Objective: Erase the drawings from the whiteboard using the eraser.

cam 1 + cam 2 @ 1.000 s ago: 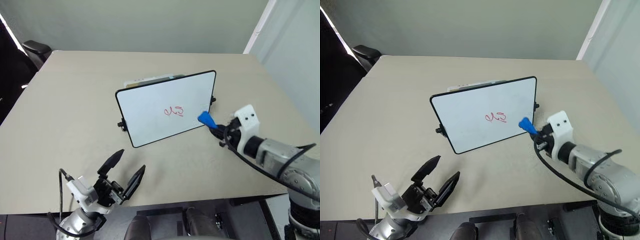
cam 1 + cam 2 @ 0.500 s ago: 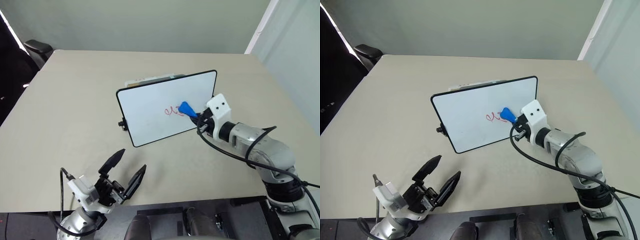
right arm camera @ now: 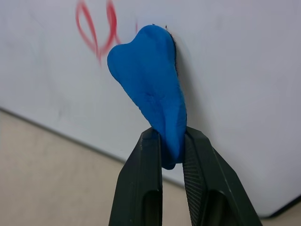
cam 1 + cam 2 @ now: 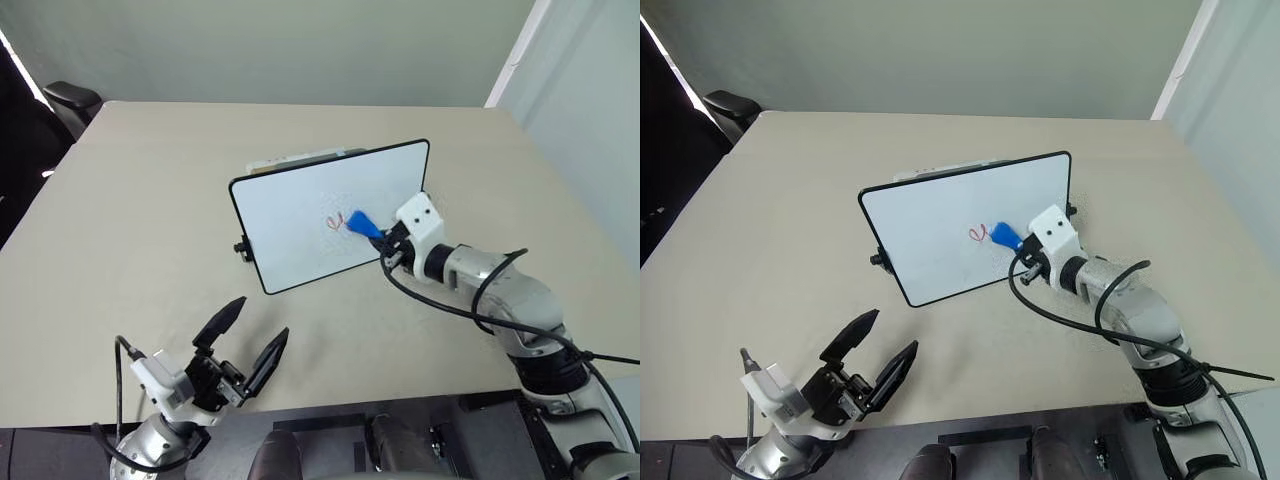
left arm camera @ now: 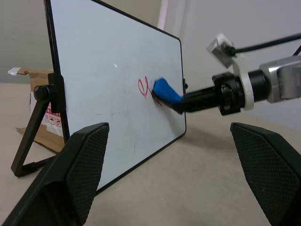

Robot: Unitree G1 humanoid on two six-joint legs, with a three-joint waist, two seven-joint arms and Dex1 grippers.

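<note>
The whiteboard point(image 4: 285, 225) stands tilted on its stand near the middle of the table. Red drawings point(image 4: 334, 222) remain on its right half, with a faint smear beside them. The blue eraser point(image 4: 362, 222) is pressed against the board, on the right edge of the red curls point(image 3: 96, 28). My right gripper point(image 4: 381, 233) is shut on the eraser point(image 3: 150, 89), reaching in from the board's right. My left gripper point(image 4: 258, 320) hangs open near the table's front edge, well short of the board, with nothing between its fingers.
A flat cardboard piece point(image 4: 300, 158) lies behind the board. The board's black stand leg point(image 5: 33, 136) rests on the tan table point(image 4: 150, 200). A dark chair point(image 4: 68, 98) sits past the far left corner. The table's right edge point(image 4: 570, 210) runs close to the right arm.
My right gripper has carried the eraser leftward from the board's lower right edge onto the red drawings. The right part of the scribble is wiped away. The left gripper has stayed put.
</note>
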